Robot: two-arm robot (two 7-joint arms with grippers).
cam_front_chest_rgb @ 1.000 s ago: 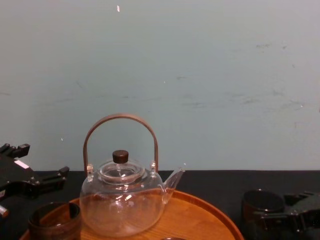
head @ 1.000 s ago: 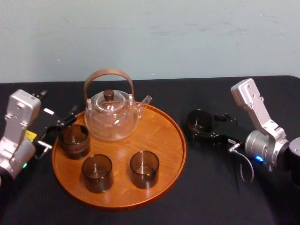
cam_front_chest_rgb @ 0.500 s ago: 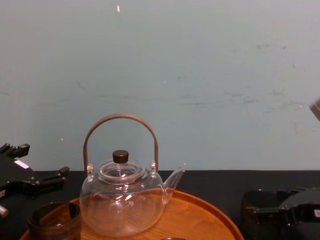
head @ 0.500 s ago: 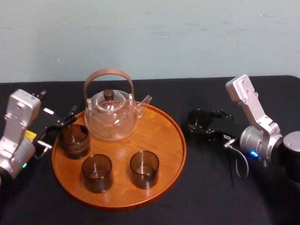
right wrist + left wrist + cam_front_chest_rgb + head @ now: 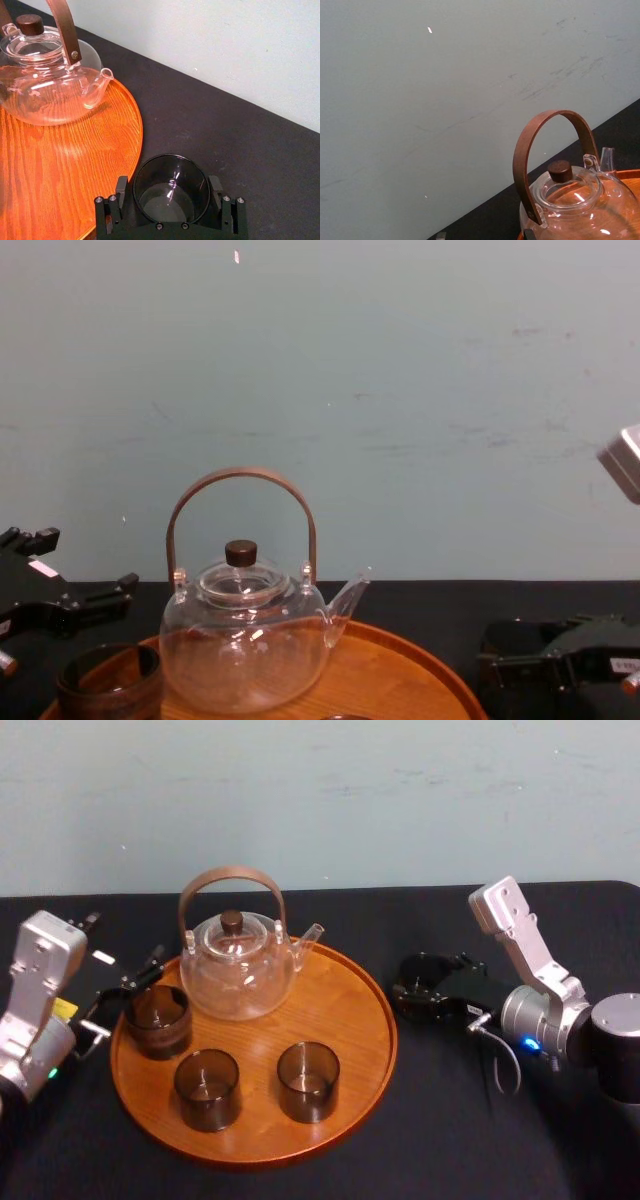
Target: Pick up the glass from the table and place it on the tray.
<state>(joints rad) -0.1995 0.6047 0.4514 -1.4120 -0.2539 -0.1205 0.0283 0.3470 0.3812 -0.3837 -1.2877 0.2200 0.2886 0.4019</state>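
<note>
A dark smoky glass (image 5: 418,970) sits between the fingers of my right gripper (image 5: 413,990), just right of the tray's rim over the black table (image 5: 450,1120). In the right wrist view the glass (image 5: 171,190) is upright and the gripper (image 5: 170,192) is open around it, one finger on each side. The round orange-brown wooden tray (image 5: 385,1030) lies in the middle. My left gripper (image 5: 120,1000) stands open at the tray's left edge, beside another dark glass (image 5: 158,1018) that rests on the tray.
A clear glass teapot (image 5: 238,965) with a brown hoop handle stands at the back of the tray. Two more dark glasses (image 5: 208,1088) (image 5: 308,1080) stand on the tray's front half. A pale wall rises behind the table.
My right gripper has moved left around the glass, closer to the tray's rim. The left arm has stayed put.
</note>
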